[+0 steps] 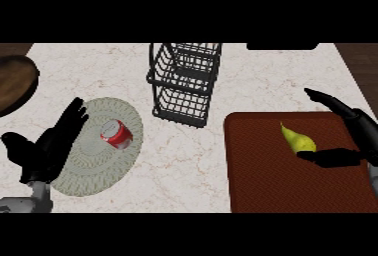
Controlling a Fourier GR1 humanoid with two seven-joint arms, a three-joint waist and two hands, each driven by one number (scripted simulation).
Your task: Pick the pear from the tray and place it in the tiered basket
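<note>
1. Dark wooden board [15, 82] at the far left edge, cut off by the view, lying on the pale marbled counter [184, 165].
2. Left hand [46, 145] resting low at the left, fingers [70, 117] straight and spread, pointing up, overlapping the left rim of a round woven placemat [92, 175]; holding nothing.
3. Red and silver can [117, 134] standing upright on the placemat; lettering on it too small to read.
4. Bare counter between placemat and tray, open down to the near edge.
5. Black wire tiered basket [184, 82] at centre top, its near corner just beside the tray's upper left corner.
6. Dark red tray [295, 185] at the right, reaching close to the counter's right edge.
7. Yellow-green pear [297, 140] lying on the tray's upper right part, stem end pointing up and left.
8. Right hand [362, 135] entering from the right edge, spread wide around the pear: one finger stretched above it and apart, thumb [325, 157] touching its lower end; not closed on it.
</note>
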